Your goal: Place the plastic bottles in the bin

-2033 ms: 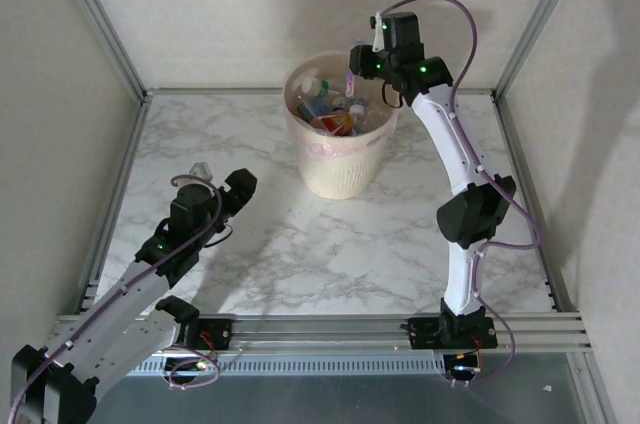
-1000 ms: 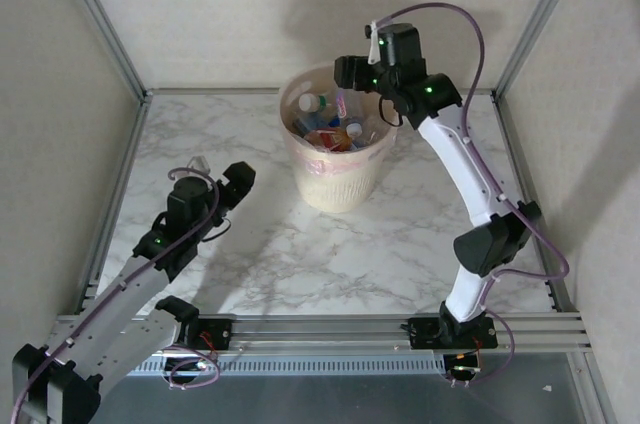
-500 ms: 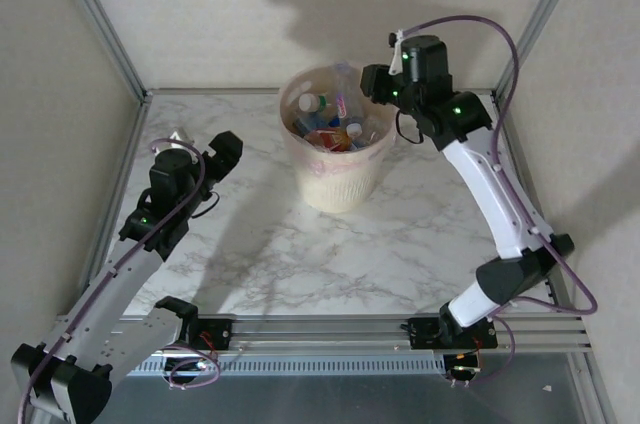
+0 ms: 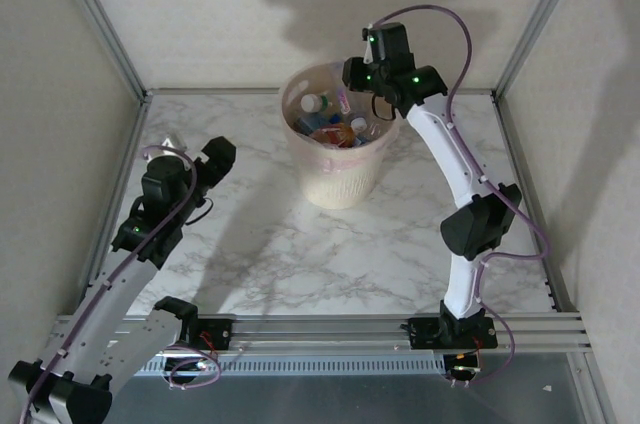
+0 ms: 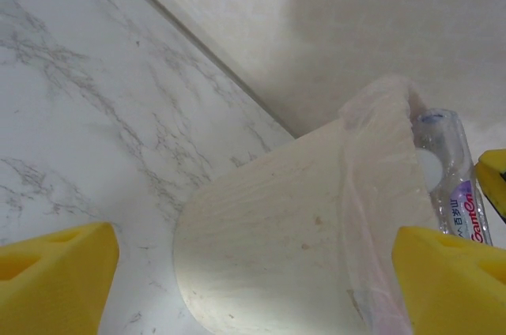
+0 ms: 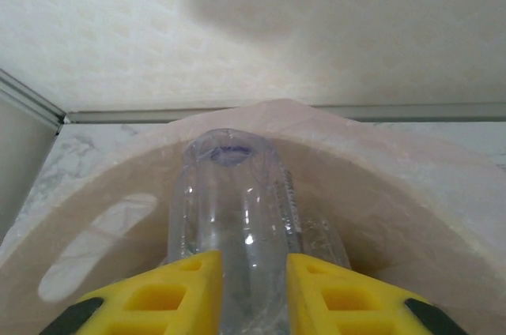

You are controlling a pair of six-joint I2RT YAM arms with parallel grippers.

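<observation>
Hovering over the far right side of the bin [image 4: 340, 179], the right gripper [image 4: 350, 84] is seen clamped on a clear plastic bottle [image 6: 233, 201]. In the right wrist view the yellow fingers [image 6: 170, 295] are pressed against both sides of the bottle, which points away from the camera, its far end over the bin's inside. The pinkish liner bag [image 6: 411, 153] is seen folded over the rim beyond it.

More bottles [image 4: 325, 124] are piled inside the bin, nearly up to the rim: clear ones with white caps and some red or orange labels can be made out. No bottle is seen on the marble table [image 4: 260, 244].

The left gripper [image 4: 195, 152] is held above the left part of the table, well apart from the bin, jaws spread wide with nothing between them. In the left wrist view its yellow fingers [image 5: 55, 272] sit at the two lower corners, with the bin's cream wall [image 5: 277, 240] between them. A clear bottle with a purple and red label [image 5: 443, 177] shows at the rim; whether it is the one being gripped cannot be told.
</observation>
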